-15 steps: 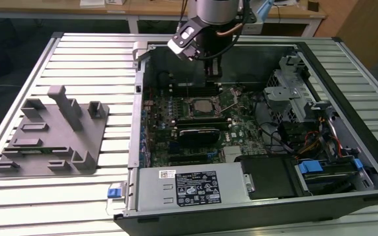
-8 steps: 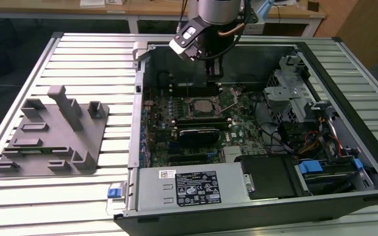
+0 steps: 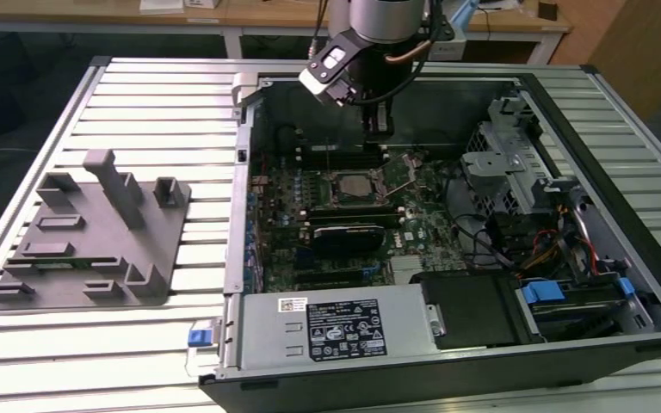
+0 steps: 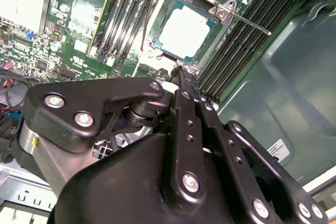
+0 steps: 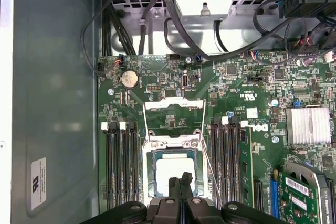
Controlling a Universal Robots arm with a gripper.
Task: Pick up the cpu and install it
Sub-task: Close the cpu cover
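The cpu (image 4: 184,30) lies flat inside the black-framed socket on the motherboard, its silver top facing up. It also shows in the first wrist view (image 5: 169,169) and the exterior view (image 3: 351,183). The socket's metal load plate (image 5: 173,113) stands flipped open, and its thin lever (image 4: 252,23) sticks out to one side. My gripper (image 4: 181,72) hangs just above the chip's edge with its black fingers (image 5: 181,181) pressed together and nothing between them. In the exterior view the gripper (image 3: 377,133) reaches down into the open computer case.
Memory slots (image 5: 119,166) flank the socket on both sides. A grey plastic tray with upright posts (image 3: 89,241) sits on the slatted table at the exterior view's left. The power supply (image 3: 330,327), drive cage (image 3: 515,172) and loose cables crowd the case.
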